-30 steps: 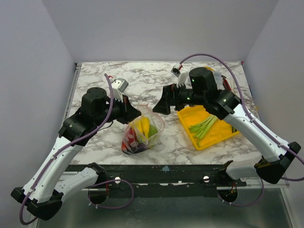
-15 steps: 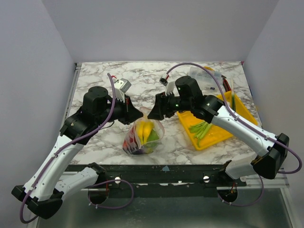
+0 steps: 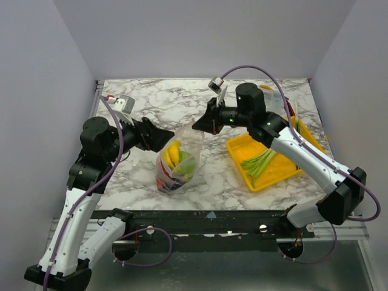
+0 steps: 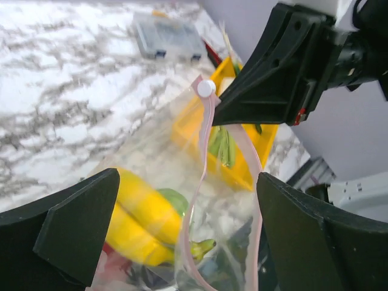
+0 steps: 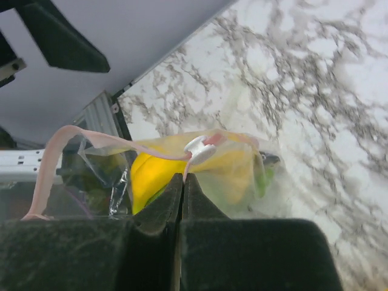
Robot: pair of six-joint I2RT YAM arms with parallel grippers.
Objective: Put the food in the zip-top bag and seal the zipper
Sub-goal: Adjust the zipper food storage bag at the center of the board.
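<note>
Pink zipper point(image 4: 202, 151), seemingly unsealed, wrist-view only

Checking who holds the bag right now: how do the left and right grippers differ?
The left gripper is wide open, gripping nothing; the right gripper is shut on the zipper beside the white slider. The left gripper reaches in from the left of the bag, the right gripper from its right. Both are at the bag's mouth.
</note>
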